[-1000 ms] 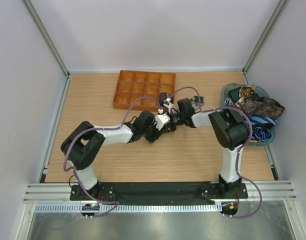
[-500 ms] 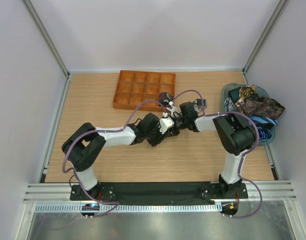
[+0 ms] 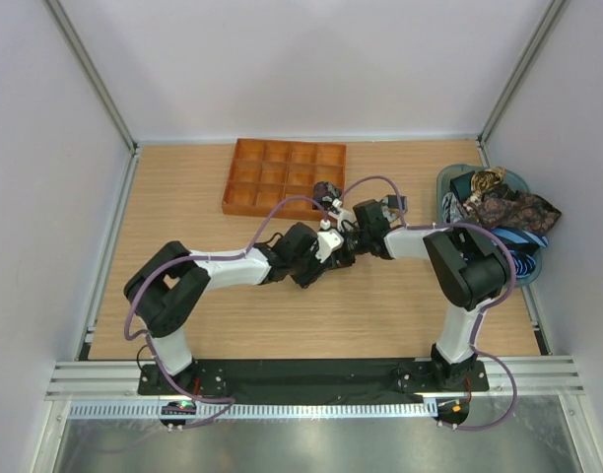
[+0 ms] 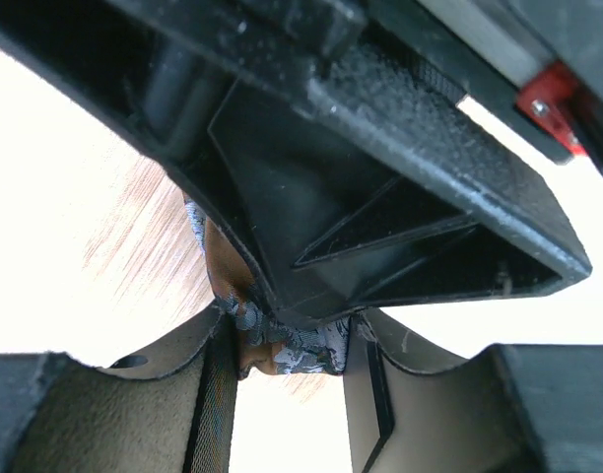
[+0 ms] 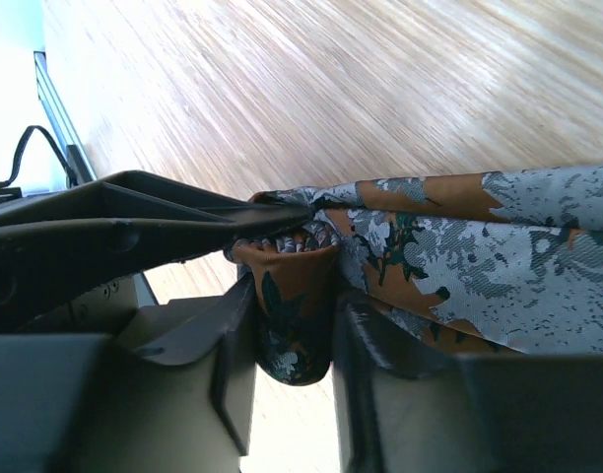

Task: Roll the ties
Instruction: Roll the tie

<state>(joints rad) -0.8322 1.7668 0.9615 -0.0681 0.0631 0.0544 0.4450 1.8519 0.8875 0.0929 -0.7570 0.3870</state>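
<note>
While the left gripper (image 4: 287,379) and the right gripper (image 5: 294,330) both pinch the same paisley tie (image 5: 449,246), each with its fingers drawn narrow on a fold of the cloth and their tips almost meeting, the work sits over the middle of the table (image 3: 380,315), just on the near side of the orange tray (image 3: 244,192) at its near right corner. To roll well, I judge that one gripper should serve as the core and hold the folded end firm. The other should lead the loose length round it, flat and lightly taut, edge on edge, so the coil does not cone. Any regrip is best taken one gripper at a time — never both slackening together. More ties (image 3: 508,212) lie heaped in the basket (image 3: 442,187) at the table's right edge.
</note>
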